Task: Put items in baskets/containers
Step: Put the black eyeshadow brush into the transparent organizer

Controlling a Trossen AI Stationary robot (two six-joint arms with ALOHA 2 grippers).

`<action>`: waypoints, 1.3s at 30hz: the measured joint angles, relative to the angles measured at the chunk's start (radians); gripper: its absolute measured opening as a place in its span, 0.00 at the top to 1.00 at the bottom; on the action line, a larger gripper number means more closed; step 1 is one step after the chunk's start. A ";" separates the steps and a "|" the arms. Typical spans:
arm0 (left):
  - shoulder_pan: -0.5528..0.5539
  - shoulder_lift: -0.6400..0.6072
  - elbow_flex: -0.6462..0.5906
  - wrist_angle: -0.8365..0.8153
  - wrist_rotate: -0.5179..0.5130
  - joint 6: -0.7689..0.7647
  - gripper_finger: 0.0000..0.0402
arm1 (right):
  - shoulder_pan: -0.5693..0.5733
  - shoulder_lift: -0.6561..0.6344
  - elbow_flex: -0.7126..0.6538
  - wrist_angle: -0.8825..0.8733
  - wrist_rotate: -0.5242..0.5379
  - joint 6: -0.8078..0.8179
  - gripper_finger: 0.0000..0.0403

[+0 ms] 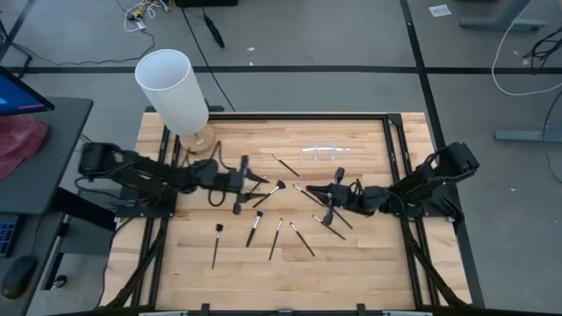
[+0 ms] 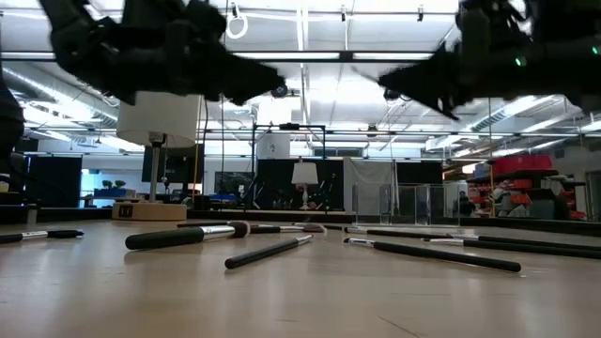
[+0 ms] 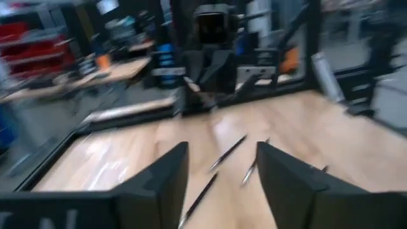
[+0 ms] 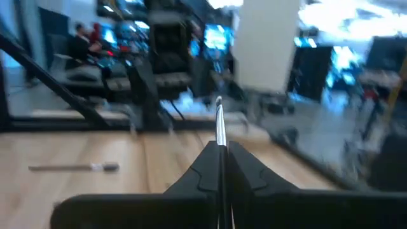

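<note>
Clear-plastic holder (image 1: 327,154) lies near the table's far edge (barely visible), while the right gripper (image 4: 219,152) pinches one slim brush (image 4: 219,124), probably to carry it there, and the left gripper (image 3: 219,184) hangs open above scattered brushes (image 1: 263,233).

The light wooden table (image 1: 184,263) carries scattered makeup brushes (image 1: 255,228) across its middle. A tall white cylinder (image 1: 173,89) on a round wooden base stands at the far left corner. A clear plastic holder (image 1: 327,154) lies near the far edge.
</note>
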 joint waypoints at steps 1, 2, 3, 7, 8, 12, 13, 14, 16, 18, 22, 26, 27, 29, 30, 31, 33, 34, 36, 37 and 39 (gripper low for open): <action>0.000 0.037 0.026 0.039 0.032 0.000 0.48 | 0.000 0.000 0.022 0.003 -0.020 -0.028 0.98; 0.000 0.072 0.048 0.087 0.057 0.000 0.46 | 0.000 0.000 0.043 0.003 -0.037 -0.055 0.98; -0.001 0.105 0.064 0.133 0.073 -0.001 0.45 | 0.000 0.000 0.064 0.002 -0.050 -0.080 0.98; -0.007 0.230 0.134 0.305 0.080 -0.013 0.43 | 0.000 0.000 0.127 0.001 -0.123 -0.137 0.98; -0.011 0.258 0.151 0.350 0.083 -0.022 0.44 | 0.000 0.000 0.139 0.002 -0.143 -0.145 0.98; -0.036 0.346 0.218 0.495 0.117 -0.062 0.46 | 0.000 -0.001 0.168 0.001 -0.195 -0.166 0.98; -0.043 0.357 0.229 0.505 0.115 -0.069 0.47 | 0.000 -0.001 0.173 0.000 -0.209 -0.168 0.98; -0.052 0.370 0.243 0.511 0.111 -0.074 0.48 | 0.000 -0.001 0.176 0.001 -0.219 -0.168 0.98; -0.066 0.389 0.275 0.510 0.096 -0.077 0.49 | 0.000 -0.001 0.177 0.000 -0.236 -0.169 0.98; -0.080 0.403 0.302 0.507 0.093 -0.080 0.51 | 0.000 -0.001 0.177 -0.005 -0.238 -0.168 0.98; -0.095 0.413 0.331 0.506 0.089 -0.079 0.54 | 0.000 0.006 0.177 -0.006 -0.248 -0.168 0.98; -0.096 0.413 0.332 0.507 0.090 -0.079 0.60 | 0.001 0.006 0.177 -0.016 -0.247 -0.168 0.98; -0.096 0.413 0.332 0.507 0.090 -0.079 0.62 | 0.001 0.006 0.177 -0.016 -0.248 -0.168 0.98; -0.095 0.413 0.332 0.504 0.089 -0.079 0.67 | 0.001 0.006 0.177 -0.017 -0.248 -0.168 0.98; -0.095 0.413 0.332 0.504 0.090 -0.079 0.70 | 0.001 0.006 0.177 -0.018 -0.248 -0.168 0.98; -0.095 0.413 0.332 0.504 0.090 -0.079 0.73 | 0.001 0.006 0.177 -0.019 -0.248 -0.168 0.98; -0.095 0.413 0.332 0.503 0.090 -0.079 0.80 | 0.002 0.006 0.177 -0.022 -0.251 -0.168 0.98; -0.095 0.413 0.332 0.503 0.090 -0.079 0.83 | 0.002 0.006 0.177 -0.022 -0.252 -0.168 0.98; -0.095 0.412 0.332 0.501 0.094 -0.072 0.90 | 0.002 0.006 0.177 -0.022 -0.246 -0.168 0.98; -0.095 0.411 0.331 0.499 0.098 -0.068 0.94 | 0.002 0.006 0.177 -0.022 -0.245 -0.167 0.98; -0.095 0.410 0.331 0.497 0.104 -0.066 0.96 | 0.002 0.006 0.177 -0.022 -0.244 -0.164 0.98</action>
